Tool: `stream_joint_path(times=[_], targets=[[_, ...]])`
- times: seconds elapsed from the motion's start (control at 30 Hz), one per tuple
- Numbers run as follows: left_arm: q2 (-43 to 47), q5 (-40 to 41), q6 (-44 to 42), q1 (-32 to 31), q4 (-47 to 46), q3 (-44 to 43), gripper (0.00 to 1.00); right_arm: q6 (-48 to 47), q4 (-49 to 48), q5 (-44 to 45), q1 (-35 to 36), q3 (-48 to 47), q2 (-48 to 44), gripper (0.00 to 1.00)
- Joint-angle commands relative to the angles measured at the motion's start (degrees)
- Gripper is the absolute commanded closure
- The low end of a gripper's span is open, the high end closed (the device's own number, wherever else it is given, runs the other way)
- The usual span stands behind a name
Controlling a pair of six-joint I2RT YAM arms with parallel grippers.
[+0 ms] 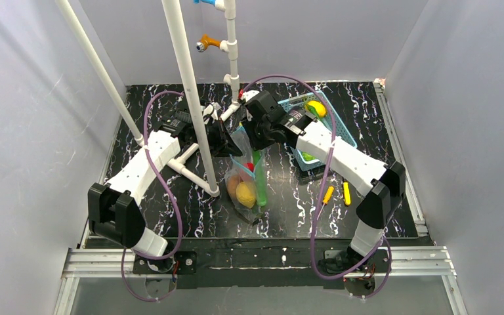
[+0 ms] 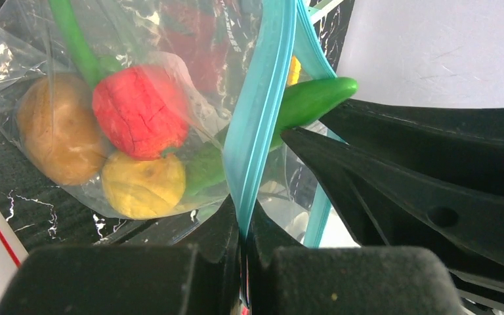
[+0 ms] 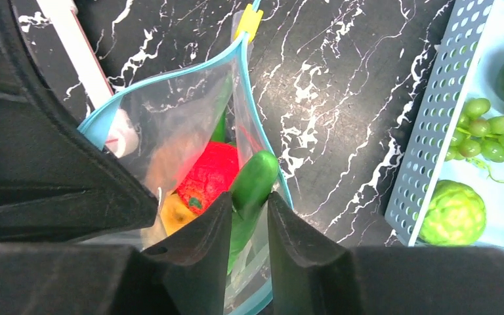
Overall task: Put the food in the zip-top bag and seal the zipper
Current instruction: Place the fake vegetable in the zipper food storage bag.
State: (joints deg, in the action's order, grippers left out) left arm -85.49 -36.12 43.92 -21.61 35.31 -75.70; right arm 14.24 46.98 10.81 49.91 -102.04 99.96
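- Bag (image 1: 243,146) lies mid-table, mouth open. Red piece (image 2: 141,111), brown fruit (image 2: 56,131) and yellow fruit (image 2: 143,187) are inside.
- Right gripper (image 3: 249,213) clamps a green pod (image 3: 254,177), its tip just at the mouth.
- Left gripper (image 2: 243,230) is pinched shut on the zipper (image 2: 262,98).
- Left to do: grapes (image 3: 492,128) and other pieces in the basket (image 3: 433,118), then sealing.
- Room: white pipe (image 1: 192,98) crowds the bag's left; basket is near on the right.
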Motion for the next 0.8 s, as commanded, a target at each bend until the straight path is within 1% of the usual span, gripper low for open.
stream_joint_path(times=[0.0,0.13,0.2,0.27,0.37,0.47,0.57,0.67,0.77], targets=[[2.85,-1.75,-0.77,-0.06,0.44,0.42,1.00,-1.83,-2.79,2.51,0.72,0.62,0.80,0.70],[3.09,-1.67,-0.80,-0.10,0.38,0.87,1.00,-2.76,-6.31,0.64,1.17,0.58,2.95,0.87],[3.10,-1.59,-0.93,-0.10,0.40,1.20,1.00,-3.29,-8.80,-1.08,1.39,0.30,4.79,0.91],[3.14,-1.61,-0.93,-0.17,0.43,1.47,1.00,-3.58,-9.94,-2.54,1.51,-0.26,6.87,0.92],[3.07,-1.42,-1.22,-0.19,0.46,2.14,1.00,-3.89,-8.74,-4.23,1.51,-3.16,10.04,0.92],[3.10,-1.41,-1.23,-0.19,0.45,2.74,1.00,-4.41,-9.06,-4.66,1.43,-4.06,10.73,0.92],[3.56,-1.30,-1.27,-0.19,0.47,2.96,1.00,-4.14,-7.20,-5.20,1.33,-6.06,10.54,0.92],[4.13,-0.74,-1.35,-0.19,0.53,2.94,1.00,-3.36,-4.84,-6.21,1.40,-8.38,8.08,0.84],[3.88,-0.91,-1.49,-0.19,0.96,2.42,1.00,-2.61,-1.42,-5.89,1.33,-11.13,4.49,0.81]])
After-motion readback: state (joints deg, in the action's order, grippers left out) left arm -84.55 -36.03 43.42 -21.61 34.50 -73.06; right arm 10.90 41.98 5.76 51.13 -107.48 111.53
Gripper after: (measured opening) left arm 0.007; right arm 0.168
